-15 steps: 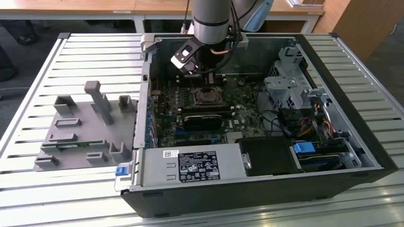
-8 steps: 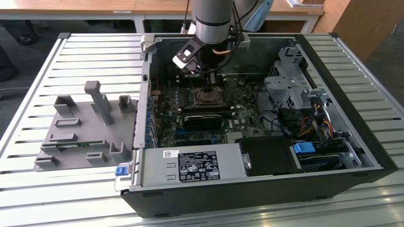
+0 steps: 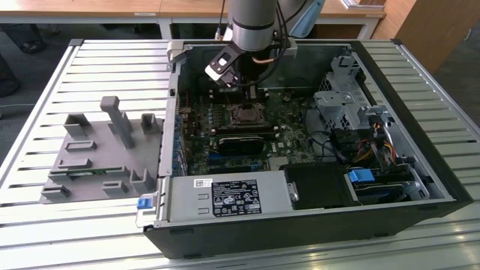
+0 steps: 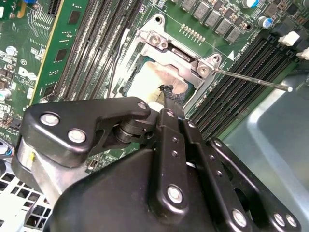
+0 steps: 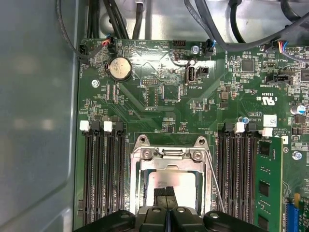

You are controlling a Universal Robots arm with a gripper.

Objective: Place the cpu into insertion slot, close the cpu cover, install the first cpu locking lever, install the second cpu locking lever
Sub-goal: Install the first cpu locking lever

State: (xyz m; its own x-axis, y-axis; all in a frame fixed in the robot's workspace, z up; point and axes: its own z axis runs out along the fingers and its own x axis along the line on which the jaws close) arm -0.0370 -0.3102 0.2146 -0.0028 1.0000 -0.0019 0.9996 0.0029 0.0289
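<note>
Inside the open computer case, the insertion slot (image 3: pixel 244 115) sits on the green board. The cpu (image 5: pixel 181 180) lies in it, and its silver top (image 4: pixel 145 79) shows through the window of the cpu cover (image 5: pixel 166 154). The cover (image 4: pixel 178 50) looks to lie flat over the socket. My gripper (image 5: pixel 166 192) is shut, with the two black fingertips pressed together just over the cpu's top (image 4: pixel 166 91). I cannot tell whether they touch it. A thin locking lever rod (image 4: pixel 256 80) sticks out sideways from the socket corner. In the exterior view, the gripper (image 3: pixel 250 94) hangs just behind the socket.
Black memory slots (image 5: pixel 104 179) flank the socket on both sides, and a green memory module (image 5: pixel 270 183) stands nearby. A drive cage (image 3: pixel 341 109) and cables fill the case on the exterior view's right. A power supply (image 3: pixel 225 197) sits at the front. A grey fixture (image 3: pixel 98 152) rests on the slatted table.
</note>
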